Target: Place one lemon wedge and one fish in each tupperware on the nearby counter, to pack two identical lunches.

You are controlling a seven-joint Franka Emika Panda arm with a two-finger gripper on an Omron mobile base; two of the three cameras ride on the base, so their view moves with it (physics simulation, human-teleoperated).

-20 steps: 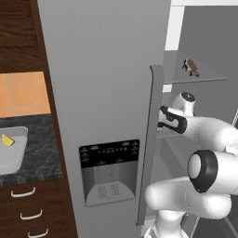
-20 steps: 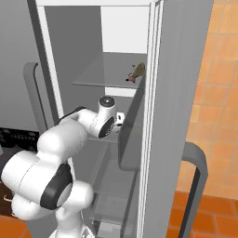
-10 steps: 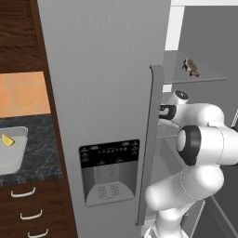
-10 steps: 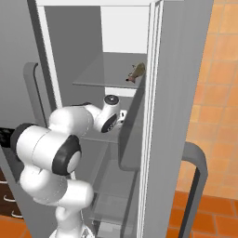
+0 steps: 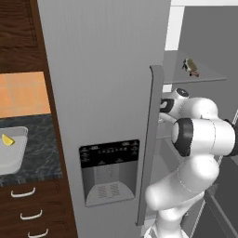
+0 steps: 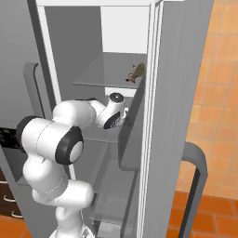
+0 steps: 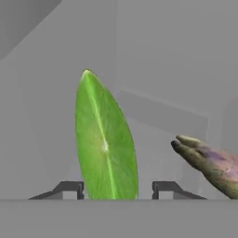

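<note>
In the hand view a green citrus wedge stands upright on a fridge shelf, between the two fingertips of my gripper. The left tip touches it and a narrow gap shows at the right tip. To its right lies a purplish-olive fish. The base views have my hand reaching into the open fridge at the middle shelf, below a fish on the upper shelf. On the counter at the left, a grey tupperware holds a yellow lemon wedge.
The closed fridge door with its dispenser and long handle stands left of my arm. The open door hems the arm in on the right. Dark drawers run under the counter.
The arm has reached deeper in, its elbow swinging closer to the fridge, while the hand stays at the middle shelf. The fish on the upper shelf and the tupperware have not moved.
</note>
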